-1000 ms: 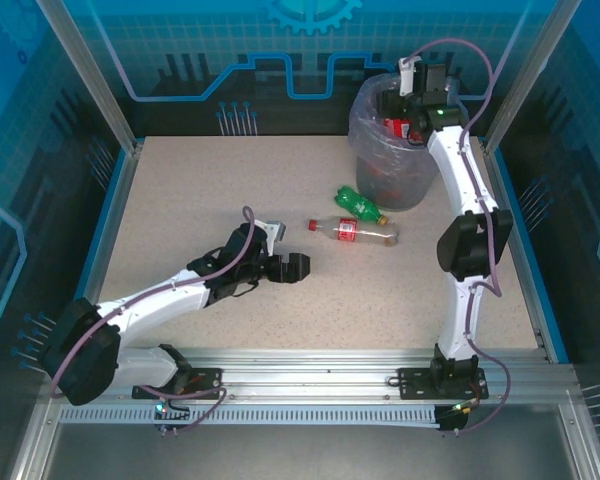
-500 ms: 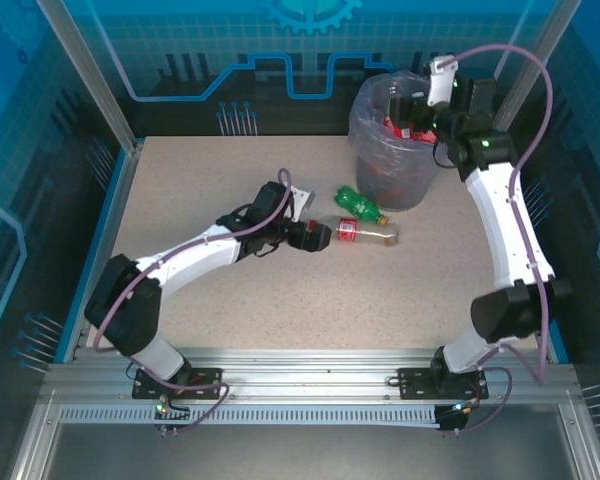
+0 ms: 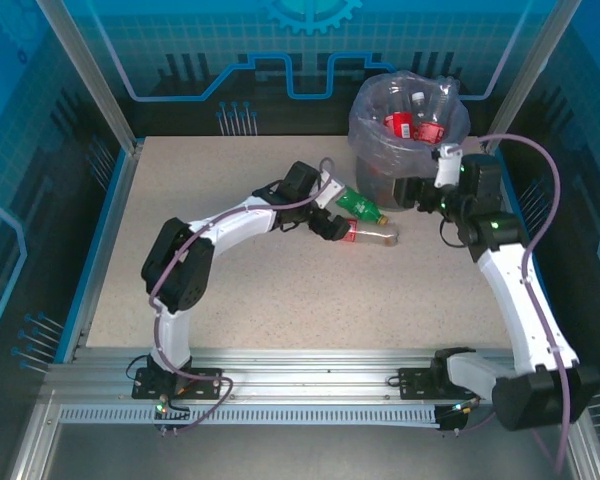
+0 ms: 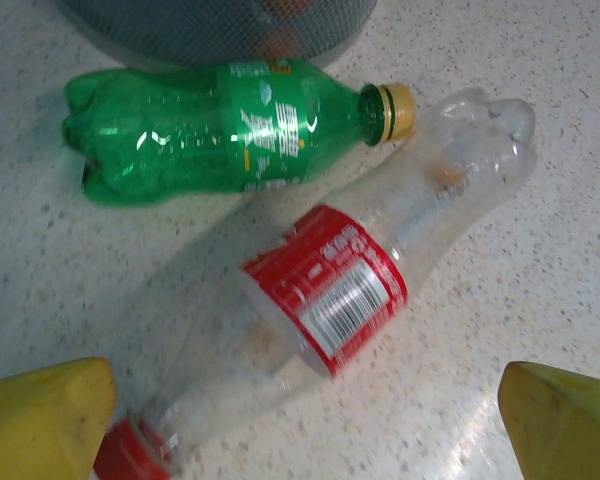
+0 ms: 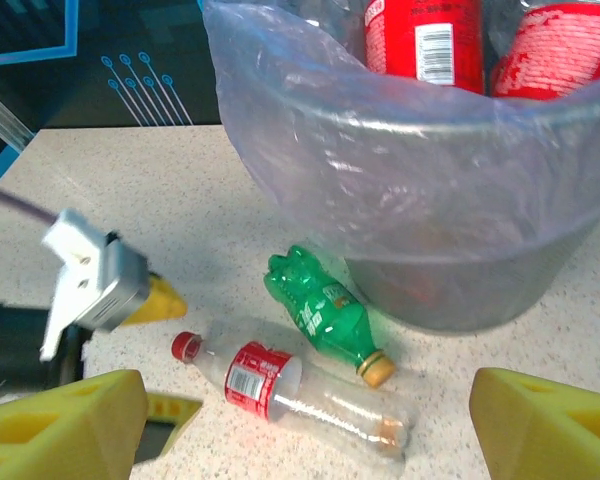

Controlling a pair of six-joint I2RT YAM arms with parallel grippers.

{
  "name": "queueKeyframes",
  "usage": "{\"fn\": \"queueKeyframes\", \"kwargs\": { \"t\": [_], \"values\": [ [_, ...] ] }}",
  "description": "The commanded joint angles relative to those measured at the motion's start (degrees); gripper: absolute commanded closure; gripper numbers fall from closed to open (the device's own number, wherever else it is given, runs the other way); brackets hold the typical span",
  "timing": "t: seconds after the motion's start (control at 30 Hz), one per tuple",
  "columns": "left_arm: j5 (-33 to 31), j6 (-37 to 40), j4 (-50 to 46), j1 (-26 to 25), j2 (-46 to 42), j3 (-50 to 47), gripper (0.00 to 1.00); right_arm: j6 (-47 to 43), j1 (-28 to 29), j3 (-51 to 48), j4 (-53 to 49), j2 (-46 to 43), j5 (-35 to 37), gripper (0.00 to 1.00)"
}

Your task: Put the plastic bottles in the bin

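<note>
- Top external: high at the near edge, looking down over the whole table [image 3: 230, 290].
- Left wrist: close, steeply down on the green bottle [image 4: 230, 125] and red-labelled bottle [image 4: 325, 290].
- Right wrist: low, facing the bin [image 5: 460, 275]; same two bottles lower centre.

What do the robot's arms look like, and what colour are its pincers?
The left arm and right arm are white tubes with chunky black joints, and a purple cable loops along each. The left pincer and right pincer look black from above, but close up their fingers are bright yellow wedges.
</note>
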Motion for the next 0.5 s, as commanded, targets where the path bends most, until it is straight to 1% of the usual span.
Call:
{"fn": "queueKeyframes", "kwargs": {
  "t": [0.0, 0.07, 0.2, 0.4, 0.47],
  "values": [
    [4.9, 5.5, -4.0, 0.5, 4.1, 5.7, 0.01, 1.7, -2.5, -2.9, -2.6, -4.6, -0.1, 0.15],
    [6.2, 6.2, -5.7, 0.5, 6.1, 7.5, 0.01, 2.7, -3.9, -5.0, -3.1, -7.2, -0.5, 0.15],
    [8.3, 6.4, -6.9, 0.5, 8.1, 8.2, 0.01, 4.5, -6.0, -8.3, -2.1, -10.5, -1.5, 0.15],
    [9.2, 6.4, -7.0, 0.4, 7.9, 5.7, 0.05, 5.8, -7.1, -9.7, -0.2, -10.5, -3.0, 0.15],
    [9.9, 6.4, -7.8, 0.2, 7.7, 4.9, 0.07, 6.1, -7.2, -10.2, 0.5, -10.2, -3.2, 0.15]
  ]
}}
